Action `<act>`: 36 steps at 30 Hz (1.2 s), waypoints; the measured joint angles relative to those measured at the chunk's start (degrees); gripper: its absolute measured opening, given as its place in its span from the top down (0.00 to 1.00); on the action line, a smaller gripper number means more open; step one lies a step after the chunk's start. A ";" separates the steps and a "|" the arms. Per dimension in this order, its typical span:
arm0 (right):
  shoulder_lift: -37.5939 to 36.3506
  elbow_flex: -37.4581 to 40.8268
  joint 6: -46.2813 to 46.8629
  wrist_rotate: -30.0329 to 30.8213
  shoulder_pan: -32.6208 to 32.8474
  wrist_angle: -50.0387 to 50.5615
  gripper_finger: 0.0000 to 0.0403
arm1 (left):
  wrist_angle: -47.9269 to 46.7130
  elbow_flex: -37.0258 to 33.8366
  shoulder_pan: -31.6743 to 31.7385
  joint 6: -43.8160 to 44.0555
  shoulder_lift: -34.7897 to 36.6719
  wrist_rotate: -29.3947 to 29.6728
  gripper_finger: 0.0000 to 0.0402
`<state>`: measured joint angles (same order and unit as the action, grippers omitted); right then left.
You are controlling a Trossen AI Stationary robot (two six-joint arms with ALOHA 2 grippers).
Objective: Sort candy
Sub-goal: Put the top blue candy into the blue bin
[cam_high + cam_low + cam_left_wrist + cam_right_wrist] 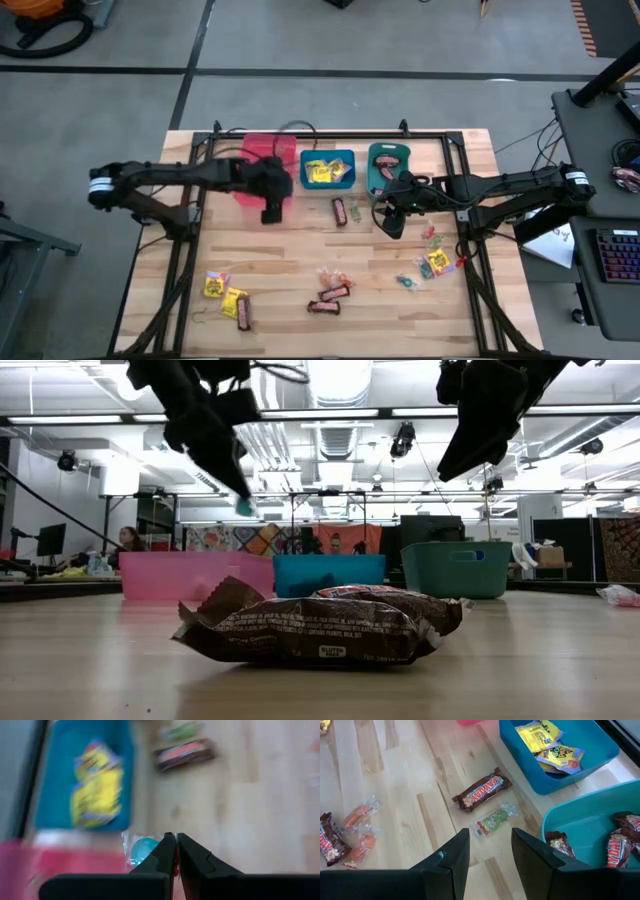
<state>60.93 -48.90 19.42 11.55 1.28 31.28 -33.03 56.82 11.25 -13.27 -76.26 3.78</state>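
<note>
While my left gripper (pixel 176 851) is pinching a tiny teal candy (pixel 142 849) by its wrapper, jaws closed, near the pink bin (pixel 262 150), I am worrying it is slipping out. My right gripper (pixel 490 851) is hanging with open jaws over the bench (pixel 290 260), holding nothing.

Wooden slat table (pixel 300 260), pale, on a black metal frame. Grey floor (pixel 330 40) around it, crossed by dark seam lines. Beyond the left arm's base, an orange vacuum with black hose (pixel 45 25) on the floor. Beside the right arm's base, a dark desk (pixel 600 200) carrying a keyboard (pixel 618 255). Low view: open workshop behind the table, white ceiling with strip lights (pixel 330 412) and ducting, a colourful hanging (pixel 270 538) on the far wall, a seated person (pixel 128 540) at a monitor.
</note>
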 joint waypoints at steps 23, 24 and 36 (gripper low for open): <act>0.00 0.57 0.07 0.02 0.00 -0.13 0.66 | -3.28 0.09 32.86 5.17 -14.10 -0.03 1.00; 0.00 0.57 0.09 0.02 0.00 -0.12 0.66 | -3.18 0.34 32.82 5.18 -15.01 -0.03 1.00; 0.00 0.59 1.08 0.00 0.00 -0.13 0.66 | -2.69 2.54 32.82 4.65 -19.01 0.82 0.97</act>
<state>60.93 -48.31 20.50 11.55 1.28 31.16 -35.73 59.35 44.07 -8.62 -95.27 4.60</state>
